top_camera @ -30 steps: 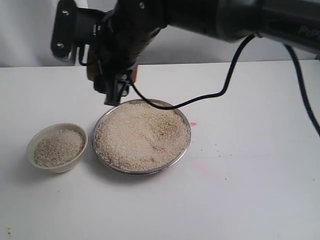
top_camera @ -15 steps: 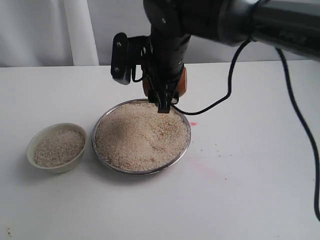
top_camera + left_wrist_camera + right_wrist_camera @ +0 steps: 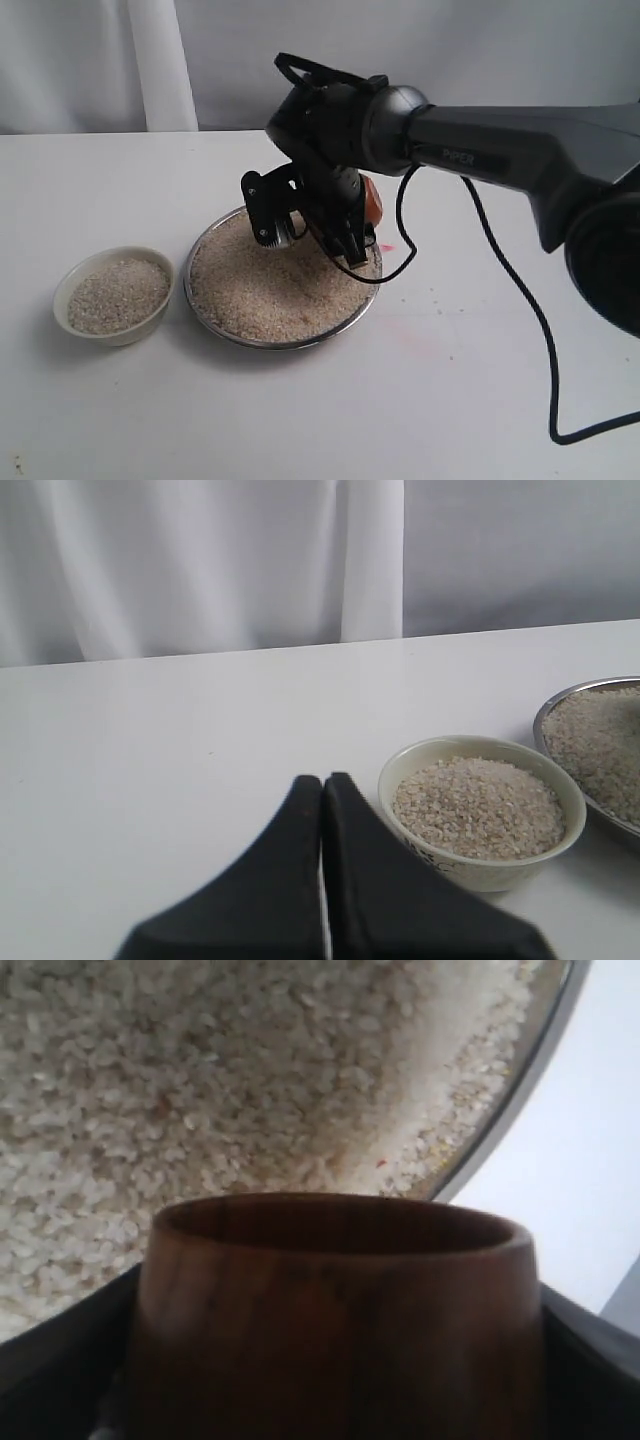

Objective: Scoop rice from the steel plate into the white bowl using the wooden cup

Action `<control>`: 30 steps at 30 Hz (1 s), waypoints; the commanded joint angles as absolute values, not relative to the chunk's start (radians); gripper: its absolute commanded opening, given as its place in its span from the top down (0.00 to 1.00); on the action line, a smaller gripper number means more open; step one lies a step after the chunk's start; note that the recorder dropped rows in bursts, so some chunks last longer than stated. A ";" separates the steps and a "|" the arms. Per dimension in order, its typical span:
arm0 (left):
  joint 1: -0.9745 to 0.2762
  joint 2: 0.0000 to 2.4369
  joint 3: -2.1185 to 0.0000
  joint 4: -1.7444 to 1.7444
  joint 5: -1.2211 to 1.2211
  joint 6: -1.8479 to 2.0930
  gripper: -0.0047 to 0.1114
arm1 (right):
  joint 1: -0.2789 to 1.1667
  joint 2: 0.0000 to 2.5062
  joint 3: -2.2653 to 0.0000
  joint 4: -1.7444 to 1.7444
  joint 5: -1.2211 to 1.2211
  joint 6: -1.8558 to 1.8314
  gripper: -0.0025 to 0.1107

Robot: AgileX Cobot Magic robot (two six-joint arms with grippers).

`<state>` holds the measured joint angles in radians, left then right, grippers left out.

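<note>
The right pincer [image 3: 345, 238] grips the wooden cup [image 3: 335, 1310] by its sides, jaws spread wide around the barrel. It hangs low over the far right part of the steel plate [image 3: 188, 285]. The cup's long axis is tilted, and its mouth points down and forward at the rice [image 3: 265, 290] just ahead of it (the right wrist view shows the rim almost edge-on, so I cannot tell whether any grains are inside). Judging by this, the scoop itself is the step in hand: the mouth has to push into the heap along that axis and then turn upward.

The white bowl [image 3: 112, 335] stands just beside the plate on its left in the exterior view, already holding a fair amount of rice. The loaded cup would have to cross the whole plate to reach it. The left pincer [image 3: 322, 790] is nearer the bowl, but it is closed on nothing.

The surface [image 3: 480, 390] is plain white, with pale curtains [image 3: 180, 570] behind it.
</note>
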<state>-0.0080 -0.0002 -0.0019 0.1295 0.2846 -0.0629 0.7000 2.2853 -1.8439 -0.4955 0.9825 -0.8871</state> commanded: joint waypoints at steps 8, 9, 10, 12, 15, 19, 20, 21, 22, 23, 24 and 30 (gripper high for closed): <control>-0.011 0.000 0.000 0.121 0.273 -0.068 0.96 | 0.700 2.342 -1.852 -0.516 0.927 -0.919 0.98; -0.011 0.000 0.000 0.121 0.273 -0.068 0.96 | 0.702 2.344 -1.852 -0.524 0.924 -0.919 0.98; -0.011 0.000 0.000 0.121 0.273 -0.068 0.96 | 0.709 2.349 -1.852 -0.532 0.924 -0.919 0.98; -0.011 0.000 0.000 0.121 0.273 -0.068 0.96 | 0.714 2.362 -1.852 -0.546 0.916 -0.919 0.98; -0.011 0.000 0.000 0.121 0.273 -0.068 0.96 | 0.726 2.377 -1.852 -0.554 0.897 -0.919 0.98; -0.011 0.000 0.000 0.121 0.273 -0.068 0.96 | 0.744 2.389 -1.852 -0.546 0.876 -0.919 0.98; -0.011 0.000 0.000 0.121 0.273 -0.068 0.96 | 0.747 2.391 -1.852 -0.546 0.871 -0.919 0.98; -0.011 0.000 0.000 0.121 0.273 -0.068 0.96 | 0.749 2.391 -1.852 -0.546 0.866 -0.919 0.98; -0.011 0.000 0.000 0.121 0.273 -0.068 0.96 | 0.754 2.391 -1.852 -0.543 0.856 -0.919 0.98; -0.011 0.000 0.000 0.121 0.273 -0.068 0.96 | 0.758 2.391 -1.852 -0.538 0.850 -0.917 0.98; -0.011 0.000 0.000 0.121 0.273 -0.068 0.96 | 0.758 2.391 -1.852 -0.538 0.844 -0.915 0.98; -0.011 0.000 0.000 0.121 0.273 -0.068 0.96 | 0.766 2.391 -1.852 -0.522 0.819 -0.901 0.98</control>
<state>-0.0080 -0.0002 -0.0019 0.1295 0.2846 -0.0629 0.7594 2.3828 -1.8454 -0.5508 0.8464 -0.9152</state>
